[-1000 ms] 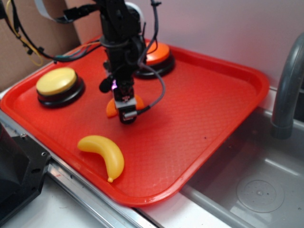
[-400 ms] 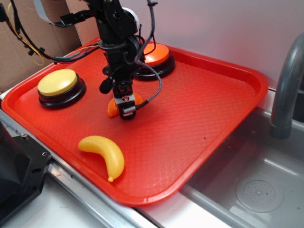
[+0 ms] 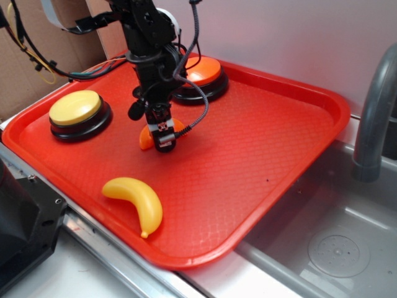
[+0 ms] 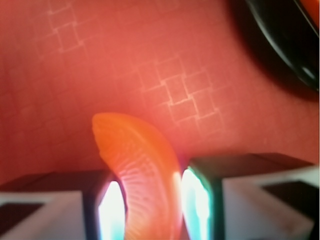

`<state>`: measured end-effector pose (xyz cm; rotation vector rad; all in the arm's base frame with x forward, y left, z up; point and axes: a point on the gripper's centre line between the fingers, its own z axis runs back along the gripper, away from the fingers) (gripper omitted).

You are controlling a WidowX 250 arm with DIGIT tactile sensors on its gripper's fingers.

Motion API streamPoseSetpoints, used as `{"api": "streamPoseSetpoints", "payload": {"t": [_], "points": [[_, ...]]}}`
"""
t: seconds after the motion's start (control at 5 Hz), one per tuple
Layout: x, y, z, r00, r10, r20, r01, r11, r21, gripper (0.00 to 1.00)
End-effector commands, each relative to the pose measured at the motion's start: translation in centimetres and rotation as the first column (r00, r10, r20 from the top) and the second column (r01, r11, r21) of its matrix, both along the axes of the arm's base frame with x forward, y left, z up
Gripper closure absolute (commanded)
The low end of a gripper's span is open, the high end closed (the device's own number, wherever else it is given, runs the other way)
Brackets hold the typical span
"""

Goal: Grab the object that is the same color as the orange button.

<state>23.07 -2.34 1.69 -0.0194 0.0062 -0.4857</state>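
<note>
Red waffle-textured tray (image 3: pixel 273 155) — ridged orange crescent (image 4: pixel 142 170), yellow banana (image 3: pixel 138 202), orange-domed button (image 3: pixel 201 73) on black

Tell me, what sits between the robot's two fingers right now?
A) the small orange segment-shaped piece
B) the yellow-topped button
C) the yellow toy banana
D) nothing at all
A. In the wrist view the orange segment piece lies between the two fingers, and the outside view shows the gripper lowered onto it, far from the banana.
</note>
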Motion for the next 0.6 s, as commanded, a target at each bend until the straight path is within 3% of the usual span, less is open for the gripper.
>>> {"api": "streamPoseSetpoints", "payload": {"t": [0.0,0.2,0.4], "points": [[0.7,-2.3,7.0,0.992,0.092,0.09,-0.093,0.996,0.007,1.0],[0.4,-3.0,11.3,0.983,0.141,0.117,-0.151,0.986,0.077,1.0],[-0.1,-3.2,13.3,0.974,0.194,0.115,-0.204,0.975,0.087,1.0]]}}
